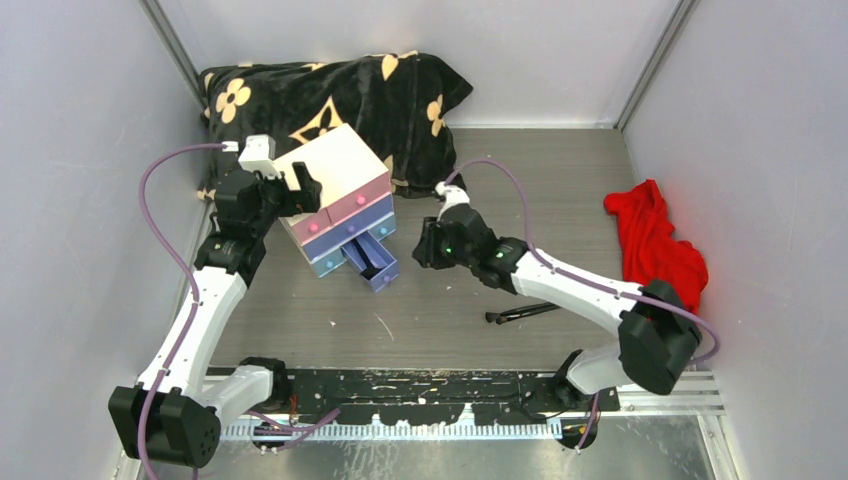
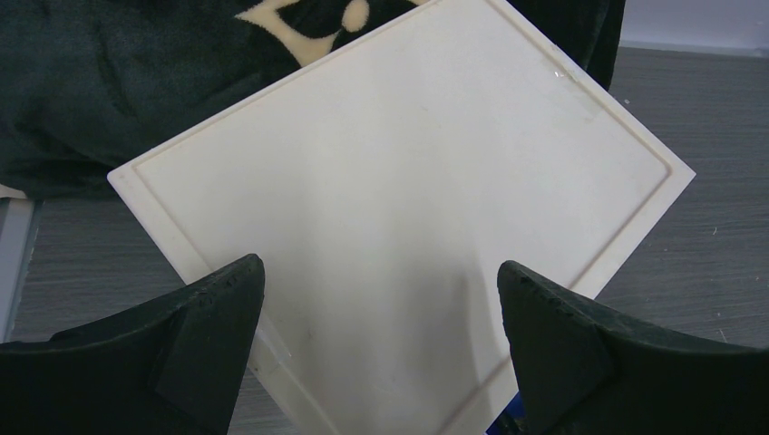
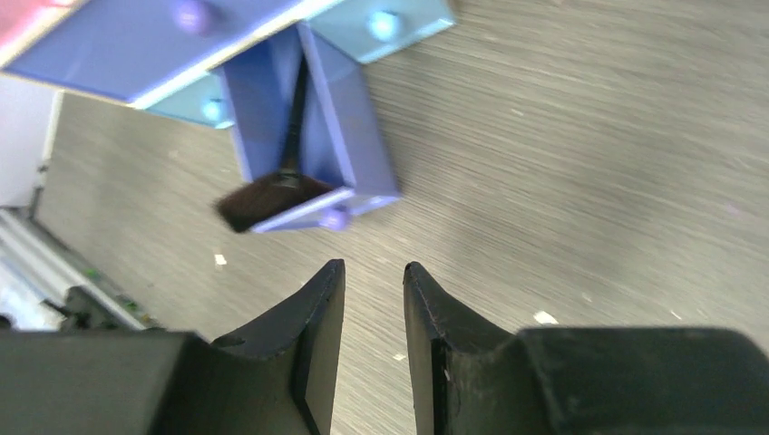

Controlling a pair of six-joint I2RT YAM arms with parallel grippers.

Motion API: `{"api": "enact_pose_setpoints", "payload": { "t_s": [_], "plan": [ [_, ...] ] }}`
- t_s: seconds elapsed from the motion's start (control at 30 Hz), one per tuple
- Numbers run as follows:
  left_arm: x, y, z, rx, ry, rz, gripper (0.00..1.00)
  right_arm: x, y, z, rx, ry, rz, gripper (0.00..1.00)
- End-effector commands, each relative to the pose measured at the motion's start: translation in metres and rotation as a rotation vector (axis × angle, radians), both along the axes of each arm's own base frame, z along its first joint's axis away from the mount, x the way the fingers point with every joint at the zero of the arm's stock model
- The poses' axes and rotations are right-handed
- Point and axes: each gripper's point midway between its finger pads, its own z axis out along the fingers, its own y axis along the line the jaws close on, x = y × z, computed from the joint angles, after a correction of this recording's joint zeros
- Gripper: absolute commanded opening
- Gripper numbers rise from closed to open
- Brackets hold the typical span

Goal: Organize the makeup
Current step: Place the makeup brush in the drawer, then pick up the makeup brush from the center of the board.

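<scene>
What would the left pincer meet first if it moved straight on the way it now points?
The flat white top of the small plastic drawer chest. The left pincer is open and aimed at that panel, with nothing in between; the gap to it cannot be judged.

Setting: a robotics lab work cell. Plain pale panels [image 1: 60, 150] on metal corner struts [image 1: 655, 62] enclose a grey wood-grain surface [image 1: 570, 180] at left, far and right. The left arm [image 1: 195, 320] and right arm [image 1: 570, 285] are bolted to a black mounting rail [image 1: 420, 385] at the near edge, with purple cables [image 1: 147, 178] routed along them.
</scene>
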Motion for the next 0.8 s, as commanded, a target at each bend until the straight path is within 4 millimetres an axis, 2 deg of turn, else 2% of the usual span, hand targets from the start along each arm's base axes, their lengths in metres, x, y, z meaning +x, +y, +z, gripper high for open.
{"api": "enact_pose_setpoints", "payload": {
  "t_s": [0.0,0.27,0.33,0.5,0.63,0.77],
  "plan": [
    [-0.007,-0.001,-0.024,0.006,0.091,-0.006,1.0,-0.01,-0.07,-0.046,-0.136,0.118,-0.211,0.36],
    [-0.005,-0.003,-0.029,-0.002,0.098,-0.012,1.0,-0.064,-0.169,-0.083,-0.159,0.227,-0.571,0.39],
    [-0.004,-0.005,-0.029,-0.007,0.099,-0.017,1.0,-0.076,-0.185,-0.09,-0.162,0.243,-0.629,0.39],
    [-0.004,-0.006,-0.028,-0.011,0.098,-0.023,1.0,-0.086,-0.213,-0.094,-0.141,0.233,-0.764,0.4],
    [-0.004,-0.006,-0.026,-0.01,0.094,-0.024,1.0,-0.09,-0.233,-0.108,-0.171,0.233,-0.877,0.52],
    [-0.005,-0.006,-0.025,-0.01,0.09,-0.023,1.0,-0.09,-0.233,-0.121,-0.189,0.271,-0.904,0.55]
  ]
}}
